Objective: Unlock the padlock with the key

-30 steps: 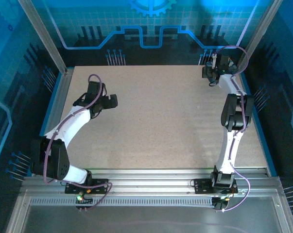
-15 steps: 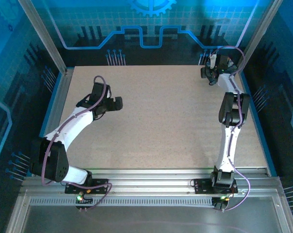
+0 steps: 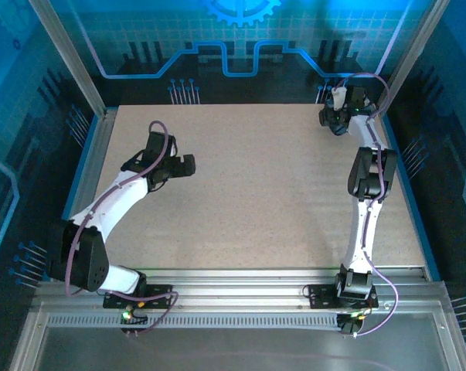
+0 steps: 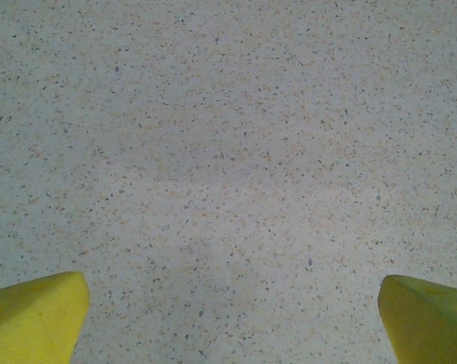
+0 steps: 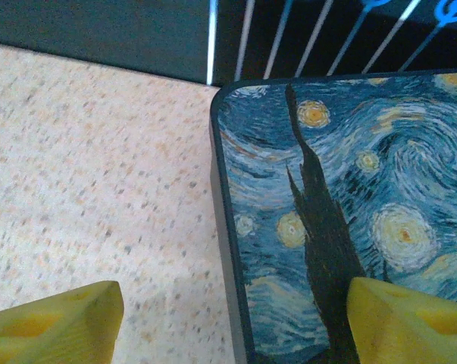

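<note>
Status for you: L hand (image 3: 182,164) is released and hangs over bare table (image 3: 256,201) on the left side, about mid-depth. On its wrist cam you get both yellow fingers (image 4: 31,318) down in the bottom corners, set wide apart. Between them there's speckled tabletop and nothing in the grip.

R arm (image 3: 368,193) is stretched out to the far right corner of the table. R hand (image 5: 236,292) is part shut, w/ the jaws still fairly wide apart. One R finger (image 5: 54,322) is over the table, the other is over the lid of the dark blue swirl-painted box (image 5: 349,189). The box's side edge runs up between the two. Can't tell whether either finger touches the box or just sits above it.

Box lid has yellow star blobs and a dark spire shape painted on it. The box lies flat on the table, and its far corner sits just short of the dark back wall (image 5: 99,30) w/ the blue line pattern.

Padlock: can't tell where it is from these views, so no position on it from me.
</note>
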